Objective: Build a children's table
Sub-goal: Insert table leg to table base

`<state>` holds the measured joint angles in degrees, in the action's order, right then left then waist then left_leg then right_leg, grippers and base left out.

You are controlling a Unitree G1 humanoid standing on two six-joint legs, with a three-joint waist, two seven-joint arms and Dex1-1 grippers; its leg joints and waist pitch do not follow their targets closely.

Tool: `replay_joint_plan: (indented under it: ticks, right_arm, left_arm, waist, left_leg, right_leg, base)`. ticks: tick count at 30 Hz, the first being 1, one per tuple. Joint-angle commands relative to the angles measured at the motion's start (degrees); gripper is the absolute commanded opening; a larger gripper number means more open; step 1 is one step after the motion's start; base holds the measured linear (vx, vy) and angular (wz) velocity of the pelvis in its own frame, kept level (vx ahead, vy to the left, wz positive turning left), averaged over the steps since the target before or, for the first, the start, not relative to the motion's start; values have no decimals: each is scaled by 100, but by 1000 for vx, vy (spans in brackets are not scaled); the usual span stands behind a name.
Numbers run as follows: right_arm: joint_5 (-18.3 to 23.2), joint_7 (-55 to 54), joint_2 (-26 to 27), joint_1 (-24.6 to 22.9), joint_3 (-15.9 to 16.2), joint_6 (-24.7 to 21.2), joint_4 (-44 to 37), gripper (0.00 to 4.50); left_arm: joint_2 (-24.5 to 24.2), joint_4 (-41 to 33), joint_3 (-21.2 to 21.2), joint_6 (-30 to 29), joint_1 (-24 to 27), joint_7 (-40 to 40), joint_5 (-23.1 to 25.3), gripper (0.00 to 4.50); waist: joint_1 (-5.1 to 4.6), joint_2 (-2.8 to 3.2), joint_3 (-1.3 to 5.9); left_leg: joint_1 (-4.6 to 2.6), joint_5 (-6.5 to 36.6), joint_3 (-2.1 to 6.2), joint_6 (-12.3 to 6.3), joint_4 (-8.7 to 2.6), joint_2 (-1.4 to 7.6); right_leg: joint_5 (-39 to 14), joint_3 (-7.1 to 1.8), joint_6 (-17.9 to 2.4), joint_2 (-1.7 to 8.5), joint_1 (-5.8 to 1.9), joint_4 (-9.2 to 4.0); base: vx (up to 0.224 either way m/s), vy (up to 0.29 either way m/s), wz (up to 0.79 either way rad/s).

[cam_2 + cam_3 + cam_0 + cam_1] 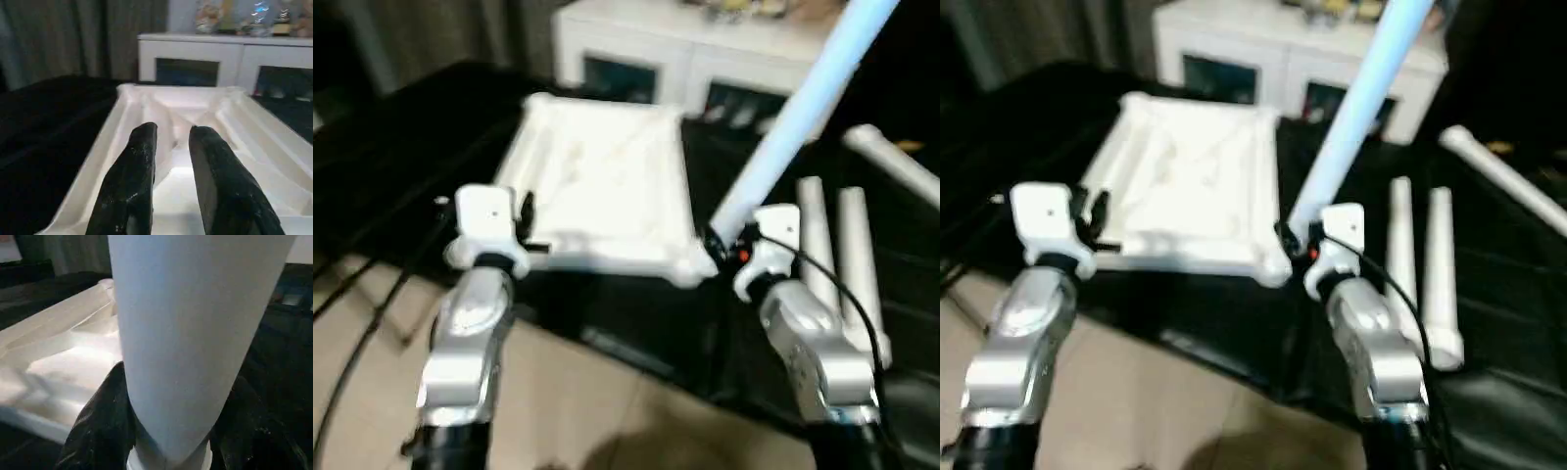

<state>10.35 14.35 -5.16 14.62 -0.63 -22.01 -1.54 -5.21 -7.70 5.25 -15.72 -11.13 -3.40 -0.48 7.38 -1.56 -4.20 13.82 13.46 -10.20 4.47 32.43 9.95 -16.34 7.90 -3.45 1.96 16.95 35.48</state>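
Tabletop (pixel 597 181), ribbed underside up, lies on the dark surface, long axis running away from me. My right gripper (pixel 724 243) clamps a leg (pixel 793 122) at its near-right corner; the leg leans up and right, so it may jam. Left gripper (pixel 171 161), seemingly empty, hovers part-open over the near edge.

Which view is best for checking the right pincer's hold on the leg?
Right wrist view: the black fingers clamp both sides of the leg near its base end. The left and right eye views show the right pincer at the tabletop corner with the leg slanting up, grip detail blurred.
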Motion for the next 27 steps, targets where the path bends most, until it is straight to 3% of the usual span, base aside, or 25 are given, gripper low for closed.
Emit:
replay_joint_plan:
  ticks: [1, 2, 3, 4, 5, 6, 7, 8, 9, 10, 11, 12, 13, 16, 17, 18, 19, 20, 21, 22, 23, 24, 25, 26, 27]
  right_arm:
    - [52, 15, -90, 48, -99, -40, 73, 183]
    - [40, 43, -113, 70, -77, -40, 110, 183]
    - [30, 62, -126, 80, -66, -40, 126, 183]
    - [31, 80, -134, 91, -68, -18, 139, 183]
    - [63, 115, -136, 107, -89, -1, 153, 183]
    - [90, 137, -134, 115, -102, -13, 159, 183]
    - [93, 140, -134, 116, -104, -16, 160, 183]
    - [68, 178, -170, 126, -84, -3, 166, 183]
    - [59, 237, -210, 135, -44, 0, 179, 183]
    - [59, 237, -210, 135, -44, 0, 179, 183]
    - [19, 396, -306, 148, 77, 59, 209, 183]
    - [26, 448, -326, 152, 106, 71, 217, 183]
    - [64, 499, -327, 154, 117, 58, 208, 183]
    - [79, 595, -343, 152, 176, 81, 214, 183]
    - [82, 599, -340, 152, 175, 81, 216, 183]
    - [92, 611, -330, 147, 172, 84, 222, 183]
    - [90, 626, -316, 117, 188, 106, 216, 183]
    - [121, 631, -294, 104, 182, 106, 200, 183]
    - [170, 637, -273, 91, 174, 114, 175, 183]
    - [172, 637, -272, 91, 174, 115, 174, 183]
    - [326, 705, -222, 72, 122, 103, 97, 183]
    - [385, 736, -200, 73, 99, 104, 62, 183]
    - [430, 767, -187, 75, 83, 105, 34, 183]
    - [430, 767, -187, 75, 83, 105, 34, 183]
    - [545, 865, -188, 72, 58, 42, -23, 183]
  left_arm:
    - [66, 152, -112, 95, 80, -72, -22, 133]
    - [62, 116, -131, 97, 181, -62, 6, 133]
    - [64, 91, -133, 100, 229, -54, 14, 133]
    - [74, 32, -130, 101, 291, -63, -3, 133]
    - [89, -34, -128, 100, 352, -62, -16, 133]
    - [93, -63, -130, 91, 377, -40, -2, 133]
    - [93, -64, -131, 92, 379, -37, 1, 133]
    - [110, -89, -128, 116, 407, -17, -5, 133]
    - [111, -104, -141, 129, 438, 11, 10, 133]
    - [111, -104, -141, 129, 438, 11, 10, 133]
    - [129, -111, -153, 198, 472, 50, 18, 133]
    - [131, -111, -159, 211, 477, 67, 32, 133]
    - [112, -120, -176, 219, 480, 86, 83, 133]
    - [66, -146, -181, 227, 474, 86, 136, 133]
    - [62, -149, -180, 228, 475, 87, 137, 133]
    - [43, -159, -176, 228, 475, 84, 143, 133]
    - [-34, -188, -161, 223, 469, 50, 165, 133]
    - [-86, -207, -131, 195, 447, -43, 98, 133]
    - [-179, -230, -101, 178, 419, -235, -38, 133]
    - [-184, -231, -101, 178, 418, -246, -45, 133]
    - [-403, -238, -156, 80, 387, -775, -333, 133]
    - [-594, -244, -240, 83, 390, -1151, -449, 133]
    - [-797, -249, -335, 136, 410, -1499, -505, 133]
    - [-797, -249, -335, 136, 410, -1499, -505, 133]
    - [-1238, -270, -566, 34, 473, -2280, -662, 133]
  waist:
    - [-176, 27, 227]
    - [-172, 3, 217]
    - [-64, -164, 244]
    - [241, -356, 413]
    - [439, -291, 430]
    - [433, -339, 347]
    - [451, -330, 341]
    - [406, -396, 330]
    - [296, -118, 424]
    - [279, 34, 481]
    - [101, 272, 438]
    - [-168, 302, 578]
    - [-152, 218, 579]
    - [-251, 61, 523]
    - [-284, 25, 506]
    - [-301, -108, 437]
    - [-179, -412, 466]
    - [-31, -414, 350]
    - [56, -399, 433]
    - [98, -347, 437]
    - [57, -332, 438]
    - [15, -174, 480]
    - [-52, -85, 545]
    - [-78, -78, 590]
    - [-96, -65, 659]
  left_leg:
    - [-447, 4117, 395, -184, -931, 1022]
    - [-651, 3981, 59, -47, -745, 787]
    - [-197, 2907, -304, 97, -233, 45]
    - [404, 1525, -29, -134, 515, -233]
    - [541, 1079, 111, -158, 680, -222]
    - [873, 651, 335, 78, 897, -286]
    - [992, 349, 481, 403, 901, -347]
    - [1205, -101, 570, 48, 752, -315]
    - [995, -759, 618, -330, 328, -218]
    - [881, -999, 629, -574, 84, -158]
    - [576, -570, 931, -1041, -280, 311]
    - [13, 952, 1582, -1753, -443, 817]
    - [15, 1523, 1436, -2033, -304, 631]
    - [115, 984, 1101, -2752, -304, 408]
    - [166, 860, 1034, -2838, -321, 356]
    - [336, 1003, 776, -2598, -298, 131]
    - [728, 1303, 411, -1948, 13, -274]
    - [737, 1274, 311, -1603, 375, -391]
    - [935, 568, 458, -1092, 666, -241]
    - [995, 206, 514, -903, 605, -209]
    - [1038, -453, 516, -609, 352, -142]
    - [820, -1209, 465, -495, -81, -5]
    - [697, -1662, 492, -601, -30, 66]
    - [598, -2083, 508, -612, 29, 99]
    - [575, -3111, 540, -577, 139, 65]
  right_leg:
    - [-902, -483, -90, 627, 344, 53]
    - [-1294, -581, -355, 593, 542, -208]
    - [-1897, -1039, -846, 626, 96, -607]
    - [-2251, -1814, -1252, 1004, -733, -758]
    - [-1869, -1983, -1518, 1088, -842, -763]
    - [-689, -2158, -1801, 738, -894, -624]
    - [641, -2138, -1812, 386, -851, -525]
    - [1377, -1744, -1679, 466, -895, -492]
    - [1372, -1375, -1187, 271, -625, -537]
    - [922, -1199, -853, 138, -590, -563]
    - [-188, -774, -171, -72, -235, -352]
    - [-1081, -483, 110, -54, 338, 640]
    - [-791, -496, 369, -2, 482, 750]
    - [55, -483, 773, 88, 790, 739]
    - [193, -508, 762, 126, 784, 643]
    - [540, -629, 542, 269, 622, 116]
    - [-95, -1036, 442, 670, 108, -478]
    - [-1615, -1302, 414, 1033, 59, -818]
    - [-2859, -1508, -24, 1313, -256, -864]
    - [-2648, -1456, -180, 1261, -313, -796]
    - [-1358, -1231, -405, 985, -282, -591]
    - [159, -917, -497, 635, -39, -336]
    - [1573, -824, -383, 392, 122, -76]
    - [2173, -810, -405, 364, 203, 3]
    - [3200, -789, -492, 310, 216, 105]
  base:
    - [112, -30, -40]
    - [158, -74, -47]
    - [158, -74, -47]
    - [206, -72, -62]
    - [195, -19, -56]
    - [195, -19, -56]
    - [161, -8, -49]
    - [157, 12, -17]
    - [157, 12, -17]
    - [169, 61, 6]
    - [181, 94, -7]
    - [181, 94, -7]
    - [171, 83, -7]
    - [127, 23, 5]
    - [85, -80, -2]
    - [85, -80, -2]
    - [60, -134, 8]
    - [71, -137, 6]
    - [71, -137, 6]
    - [96, -97, -10]
    - [97, -33, -5]
    - [97, -33, -5]
    - [116, 5, 3]
    - [95, 16, 2]
    - [95, 16, 2]
